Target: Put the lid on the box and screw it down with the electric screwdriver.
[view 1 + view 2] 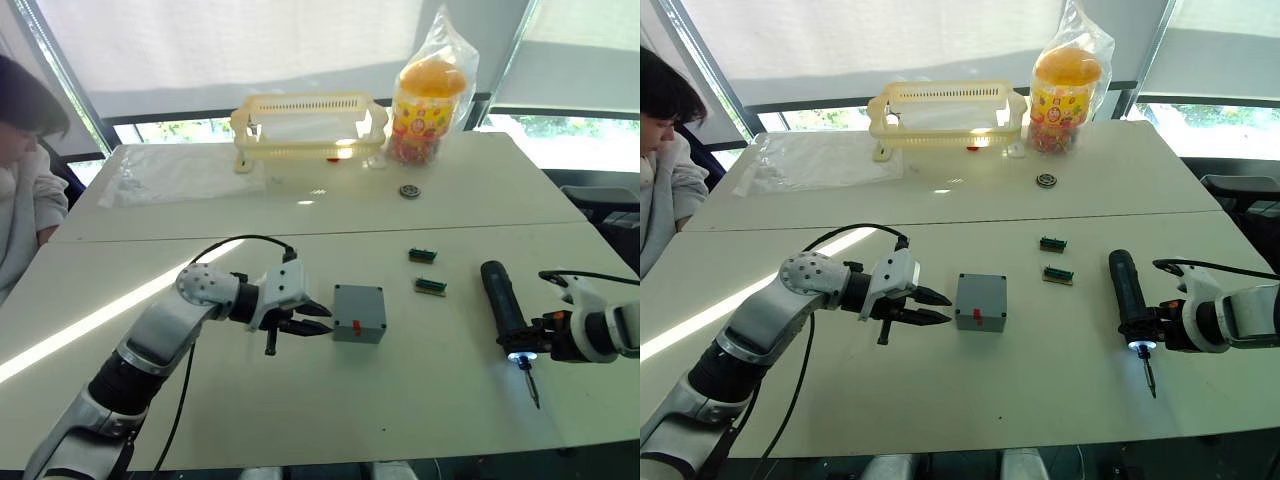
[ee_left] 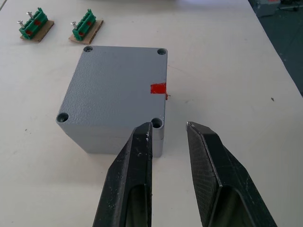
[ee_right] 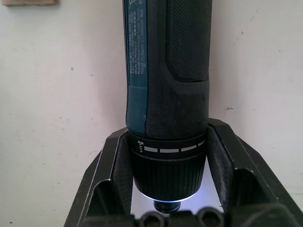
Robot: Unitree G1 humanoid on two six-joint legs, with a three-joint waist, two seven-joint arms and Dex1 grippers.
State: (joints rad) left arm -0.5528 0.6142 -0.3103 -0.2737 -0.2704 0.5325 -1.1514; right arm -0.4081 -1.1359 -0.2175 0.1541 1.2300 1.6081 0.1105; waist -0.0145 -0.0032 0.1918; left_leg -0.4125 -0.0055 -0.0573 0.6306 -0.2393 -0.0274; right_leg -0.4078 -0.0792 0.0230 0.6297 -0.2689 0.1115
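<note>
Lid [image 2: 113,85] sits on box [image 1: 359,314] mid table [image 1: 300,410]. My left hand [image 1: 318,318] spread, empty, just beside box. Right hand [image 3: 165,189] clamps screwdriver [image 1: 503,305], well apart from box. Next: open right hand at table, shift its grip on screwdriver.

lid [image 2: 116,99] looks like matte grey plastic, kinda pebbly. electric screwdriver [image 3: 166,85] is matte black with a textured rubbery grip, and the table [image 1: 300,400] is smooth white.
</note>
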